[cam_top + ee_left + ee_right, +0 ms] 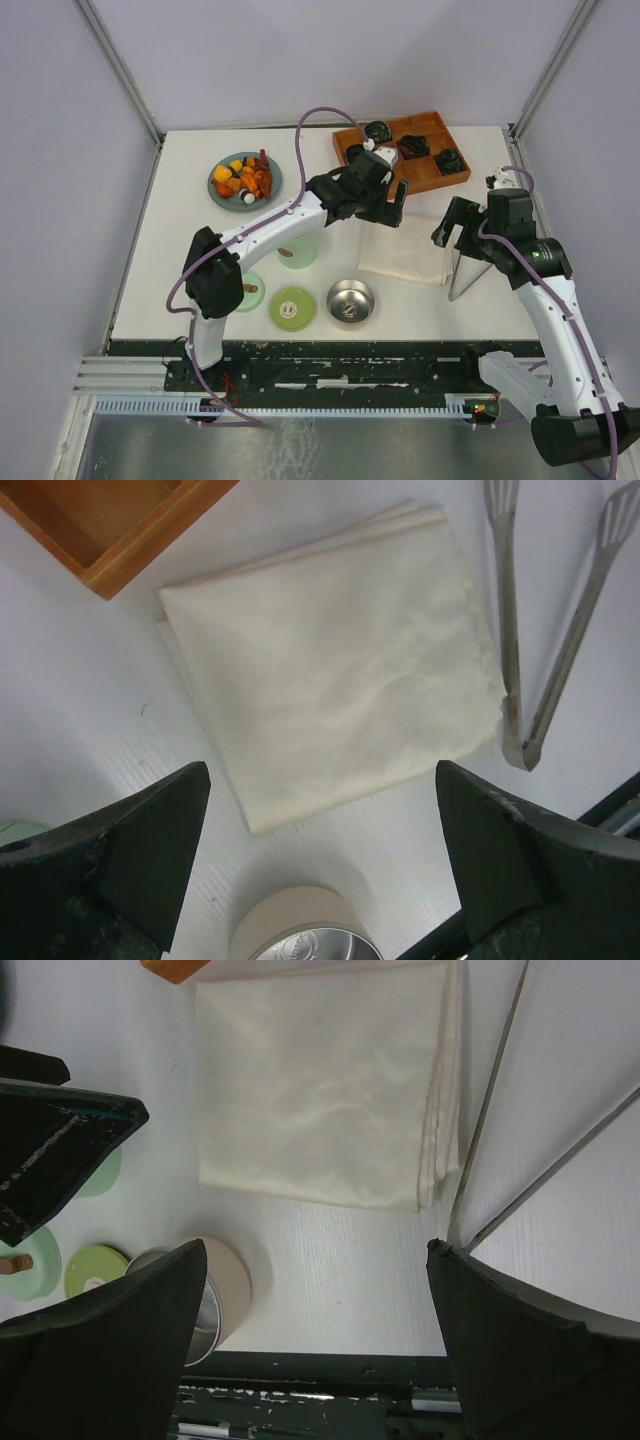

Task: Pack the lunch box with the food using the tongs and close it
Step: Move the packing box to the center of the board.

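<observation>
A white bench stood enclosed on three sides by plain pale lilac walls, with slanting aluminium posts at the rear corners, under even, diffuse light.

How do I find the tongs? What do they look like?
Look at the white table and find the folded cream cloth next to the wooden tray. The tongs lie flat on the table just to the right of the cloth. They are the only long, thin, shiny metal thing there, shaped like a narrow V.
</observation>
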`<act>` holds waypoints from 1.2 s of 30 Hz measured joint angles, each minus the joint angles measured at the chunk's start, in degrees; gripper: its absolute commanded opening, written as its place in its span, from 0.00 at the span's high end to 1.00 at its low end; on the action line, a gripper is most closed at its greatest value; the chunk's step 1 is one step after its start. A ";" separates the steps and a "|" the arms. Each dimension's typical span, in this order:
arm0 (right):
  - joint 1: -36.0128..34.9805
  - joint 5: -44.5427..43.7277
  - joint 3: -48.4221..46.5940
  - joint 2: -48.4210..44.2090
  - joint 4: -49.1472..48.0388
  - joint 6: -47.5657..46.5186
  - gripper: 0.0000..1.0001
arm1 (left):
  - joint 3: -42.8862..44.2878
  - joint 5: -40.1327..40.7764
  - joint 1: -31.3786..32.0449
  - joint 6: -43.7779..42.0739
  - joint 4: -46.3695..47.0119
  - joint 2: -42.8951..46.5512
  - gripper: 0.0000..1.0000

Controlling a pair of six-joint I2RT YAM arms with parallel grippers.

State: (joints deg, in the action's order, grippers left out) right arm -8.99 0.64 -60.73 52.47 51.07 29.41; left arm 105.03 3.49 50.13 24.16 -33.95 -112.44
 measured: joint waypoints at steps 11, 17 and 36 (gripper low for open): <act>-0.02 -0.26 0.70 2.25 0.92 1.97 0.01 | -10.45 11.02 -0.52 4.07 -0.50 -0.11 0.01; -0.02 -0.44 1.46 2.49 0.98 2.54 0.01 | -15.74 14.73 -3.04 6.82 -0.94 1.20 0.01; -0.02 0.76 3.23 6.88 1.57 4.24 0.01 | -39.23 25.03 -16.39 15.82 -3.08 21.94 0.01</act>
State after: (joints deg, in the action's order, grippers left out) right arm -9.02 1.41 -57.49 59.35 52.64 33.65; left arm 65.80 28.51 33.74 39.99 -37.04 -90.50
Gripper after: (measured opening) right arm 0.991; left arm 0.994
